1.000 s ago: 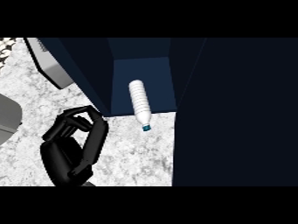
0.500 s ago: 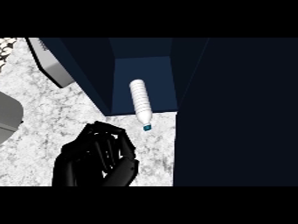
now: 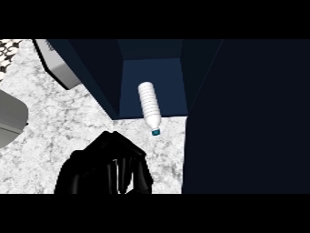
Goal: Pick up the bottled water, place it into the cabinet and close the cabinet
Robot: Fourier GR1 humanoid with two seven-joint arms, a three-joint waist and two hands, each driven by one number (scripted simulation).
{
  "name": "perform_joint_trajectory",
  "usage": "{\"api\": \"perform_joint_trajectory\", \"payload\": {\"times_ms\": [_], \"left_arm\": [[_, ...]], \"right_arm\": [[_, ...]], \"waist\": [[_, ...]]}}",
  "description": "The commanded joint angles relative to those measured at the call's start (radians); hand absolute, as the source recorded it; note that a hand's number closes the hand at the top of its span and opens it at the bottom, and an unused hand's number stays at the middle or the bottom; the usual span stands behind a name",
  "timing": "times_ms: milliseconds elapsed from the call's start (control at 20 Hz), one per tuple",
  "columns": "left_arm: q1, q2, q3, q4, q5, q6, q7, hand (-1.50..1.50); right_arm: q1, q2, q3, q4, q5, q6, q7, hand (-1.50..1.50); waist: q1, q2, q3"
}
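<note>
The water bottle (image 3: 148,103) lies lengthwise at one o'clock from my robot hand (image 3: 110,166); finger state unclear.

Bare counter (image 3: 43,136) beside open cabinet (image 3: 150,68)

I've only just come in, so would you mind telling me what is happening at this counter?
A white plastic water bottle with a blue cap lies in the open dark blue cabinet, its cap end poking out over the white marbled counter. Nothing holds it. One black hand shows at the lower edge, just short of the bottle; which hand it is, and how its fingers stand, cannot be told. The cabinet is not yet closed.
</note>
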Motion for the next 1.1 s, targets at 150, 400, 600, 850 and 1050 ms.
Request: {"api": "perform_joint_trajectory", "payload": {"times_ms": [150, 400, 600, 850, 1050], "left_arm": [[-0.020, -0.104, 0.102, 0.217, 0.231, -0.306, -0.244, 1.50], [-0.109, -0.217, 0.160, 0.416, 0.262, -0.390, -0.297, 1.50], [-0.230, -0.237, 0.203, 0.489, 0.230, -0.323, -0.255, 1.50], [-0.311, -0.239, 0.182, 0.613, 0.298, -0.278, -0.365, 1.50], [-0.431, -0.240, 0.270, 0.742, 0.291, -0.268, -0.334, 1.50]], "right_arm": [[0.033, 0.002, -0.001, -0.130, -0.063, -0.022, 0.088, -1.50], [0.047, 0.017, -0.041, -0.105, -0.080, 0.007, 0.073, -1.50], [0.017, -0.009, -0.092, -0.148, -0.170, -0.015, 0.156, -1.50], [-0.034, 0.004, -0.112, -0.096, -0.155, -0.010, 0.171, -1.50], [-0.034, 0.010, -0.117, -0.109, -0.164, 0.003, 0.158, -1.50]], "waist": [[0.016, -0.005, 0.007], [0.028, -0.018, 0.012], [0.038, -0.017, 0.012], [0.037, -0.018, 0.012], [0.034, -0.018, 0.013]]}}
